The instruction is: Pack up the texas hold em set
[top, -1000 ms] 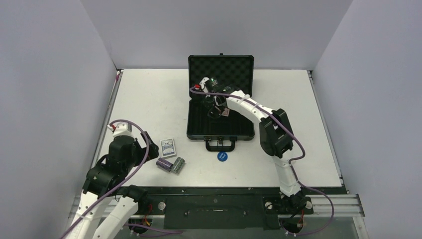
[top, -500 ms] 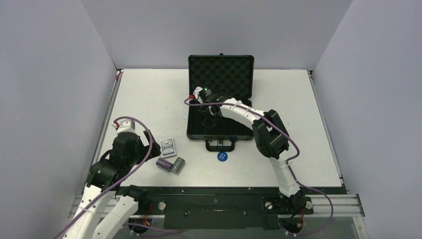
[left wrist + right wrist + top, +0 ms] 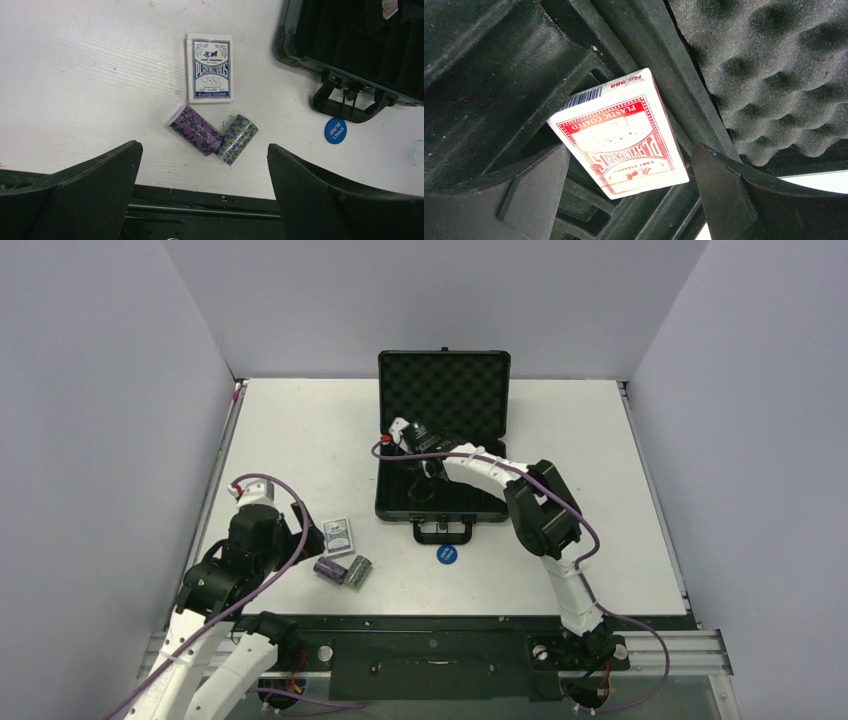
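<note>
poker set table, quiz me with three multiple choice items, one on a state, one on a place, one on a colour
1. The black case is: A shut; B open; C upside down.
2. The blue deck lies: A in the case; B on the lid; C on the table.
3. The second deck, inside the case, is: A red; B green; C black.
Answers: 1 B, its foam lining shows; 2 C, beside the purple chip stack; 3 A, the right wrist view shows red print.
</note>
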Robot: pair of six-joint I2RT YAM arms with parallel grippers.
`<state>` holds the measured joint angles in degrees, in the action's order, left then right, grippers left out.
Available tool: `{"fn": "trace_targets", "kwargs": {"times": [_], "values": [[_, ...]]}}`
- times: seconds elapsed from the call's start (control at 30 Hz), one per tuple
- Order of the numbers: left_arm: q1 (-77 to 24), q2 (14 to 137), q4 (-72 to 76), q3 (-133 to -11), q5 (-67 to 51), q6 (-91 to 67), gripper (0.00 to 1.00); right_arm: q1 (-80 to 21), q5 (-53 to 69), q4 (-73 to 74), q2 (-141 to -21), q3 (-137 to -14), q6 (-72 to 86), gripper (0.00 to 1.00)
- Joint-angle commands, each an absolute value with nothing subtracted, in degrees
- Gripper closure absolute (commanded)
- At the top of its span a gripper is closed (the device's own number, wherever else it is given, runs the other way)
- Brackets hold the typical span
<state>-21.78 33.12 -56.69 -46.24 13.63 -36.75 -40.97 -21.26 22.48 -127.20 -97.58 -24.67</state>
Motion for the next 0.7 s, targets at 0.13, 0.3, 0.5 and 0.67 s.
{"fn": "trace_targets", "kwargs": {"times": [0.13,0.3,0.5,0.67], "values": [[-22.54,33.71,-53.79,-46.32,12.92,-35.73,0.04,-40.46,-23.01,20.68,-126.44,-96.80,-25.42,0.14],[-22.82,33.95,-53.71,-46.23,12.92,-35.76,0.04,-40.24,-22.86,20.12,-126.88,-96.92,-26.11,0.17],[-22.94,33.98,-53.66,-46.15,12.97,-35.77,0.04,-40.16,-22.50,19.68,-126.36,-95.27,-26.69,0.30],[-22.96,34.01,-53.54,-46.06,12.95,-35.78,0.04,-40.31,-22.12,19.44,-125.06,-93.95,-27.04,0.46]]}}
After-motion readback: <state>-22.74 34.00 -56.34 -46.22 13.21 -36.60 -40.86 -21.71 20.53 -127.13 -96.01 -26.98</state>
